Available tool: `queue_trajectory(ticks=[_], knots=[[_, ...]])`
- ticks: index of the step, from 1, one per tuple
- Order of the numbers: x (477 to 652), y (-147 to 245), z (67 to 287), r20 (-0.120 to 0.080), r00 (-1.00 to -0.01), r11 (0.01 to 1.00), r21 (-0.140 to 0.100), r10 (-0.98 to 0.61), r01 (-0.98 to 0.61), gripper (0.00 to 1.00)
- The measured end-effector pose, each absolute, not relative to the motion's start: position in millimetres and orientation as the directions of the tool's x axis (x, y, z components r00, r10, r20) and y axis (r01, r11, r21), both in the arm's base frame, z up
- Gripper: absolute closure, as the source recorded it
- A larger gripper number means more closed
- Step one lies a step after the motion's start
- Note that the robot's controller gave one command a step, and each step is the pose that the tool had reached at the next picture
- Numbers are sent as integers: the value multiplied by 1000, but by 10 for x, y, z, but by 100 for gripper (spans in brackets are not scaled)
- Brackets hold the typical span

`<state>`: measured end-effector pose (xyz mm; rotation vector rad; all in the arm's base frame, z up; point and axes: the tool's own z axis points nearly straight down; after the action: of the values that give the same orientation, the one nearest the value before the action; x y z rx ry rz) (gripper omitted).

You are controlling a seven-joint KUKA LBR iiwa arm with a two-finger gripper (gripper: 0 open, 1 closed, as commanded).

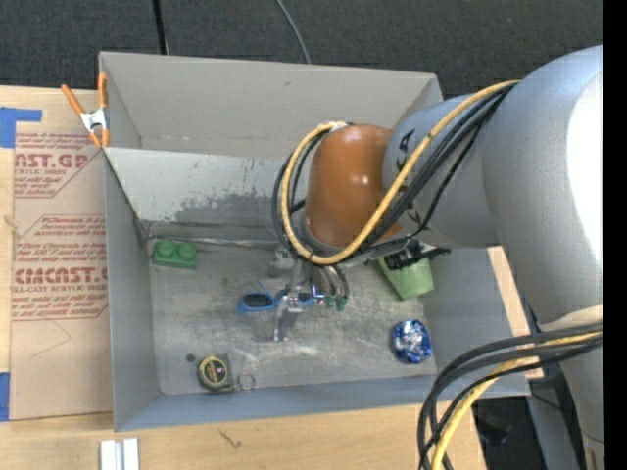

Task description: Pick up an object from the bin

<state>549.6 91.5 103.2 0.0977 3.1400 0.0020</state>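
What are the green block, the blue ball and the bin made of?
The green block looks like moulded plastic: even colour, matt, studs on top. The blue ball may be crinkled foil, judging by its patchy white glints; I can't be sure. The bin looks like dull grey sheet metal, scuffed on its floor.

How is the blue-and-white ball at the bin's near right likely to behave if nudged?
The ball looks round, so it would probably roll across the flat bin floor. Its crinkled-looking surface hints it is light and soft.
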Motion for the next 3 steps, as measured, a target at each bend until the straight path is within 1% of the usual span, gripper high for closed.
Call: queue_trajectory(ticks=[1,2,3], knots=[[5531,977,734,-8,-983,983,3,185,185,0],[5543,980,748,-4,-983,983,2,185,185,0],[5564,986,777,-9,-983,983,4,184,184,100]])
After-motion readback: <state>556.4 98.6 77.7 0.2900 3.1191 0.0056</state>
